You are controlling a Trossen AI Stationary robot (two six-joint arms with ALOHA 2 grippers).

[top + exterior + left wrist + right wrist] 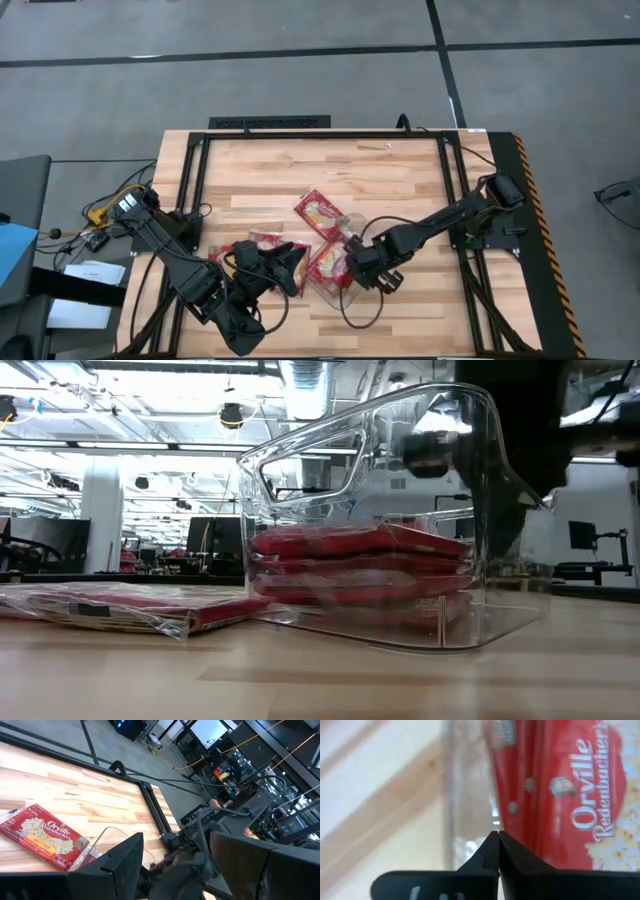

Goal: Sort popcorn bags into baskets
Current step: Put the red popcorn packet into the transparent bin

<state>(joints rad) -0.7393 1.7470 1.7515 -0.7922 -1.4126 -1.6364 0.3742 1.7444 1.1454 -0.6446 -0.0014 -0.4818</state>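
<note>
A clear plastic tub (pixel 352 222) stands on the table and holds a stack of red popcorn packets (pixel 360 565). One packet (pixel 318 212) lies flat on the wood beyond the tub. More packets (pixel 262 245) lie flat left of the tub, partly under my left gripper (pixel 290 268). That gripper hovers open over them, with nothing between its fingers (pixel 175 840). My right gripper (pixel 496 836) is shut at the tub's right wall. My right gripper is shut, with the fingertips (pixel 507 851) meeting beside the stacked packets (pixel 560 795). It looks empty. The tub rests on the table (pixel 400 640).
Black metal rails (pixel 195 190) frame the wooden table top on the left, far and right sides. Bare wood (pixel 300 165) lies toward the far edge. Cables hang off the left side (pixel 100 215).
</note>
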